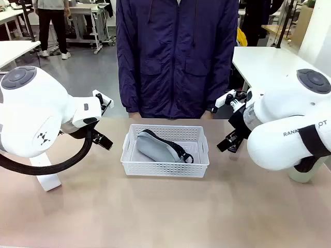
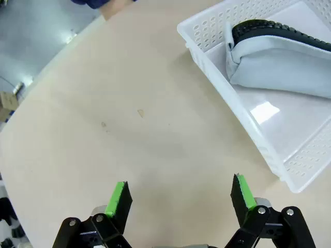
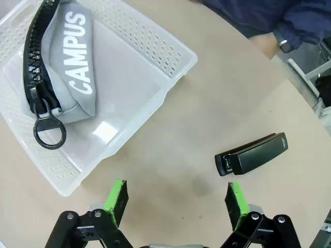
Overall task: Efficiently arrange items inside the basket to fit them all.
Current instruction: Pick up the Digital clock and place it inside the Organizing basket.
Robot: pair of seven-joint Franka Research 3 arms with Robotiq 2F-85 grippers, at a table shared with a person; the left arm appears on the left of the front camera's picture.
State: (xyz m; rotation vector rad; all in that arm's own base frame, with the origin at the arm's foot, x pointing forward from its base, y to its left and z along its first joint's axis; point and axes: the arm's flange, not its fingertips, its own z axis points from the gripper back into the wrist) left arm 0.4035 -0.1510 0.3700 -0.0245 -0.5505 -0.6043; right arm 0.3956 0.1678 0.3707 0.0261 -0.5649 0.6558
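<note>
One soft grey pouch (image 1: 156, 147) in perforated white basket (image 1: 165, 168), boxy black stapler (image 3: 252, 154)

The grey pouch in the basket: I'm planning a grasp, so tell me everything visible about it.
The grey pouch looks like soft fabric, elongated, with white CAMPUS lettering on its side. A black zip runs along one long edge and ends in a black ring pull resting on the floor of the white lattice basket. It lies diagonally inside, apparently zipped shut; nothing else touches it.
</note>
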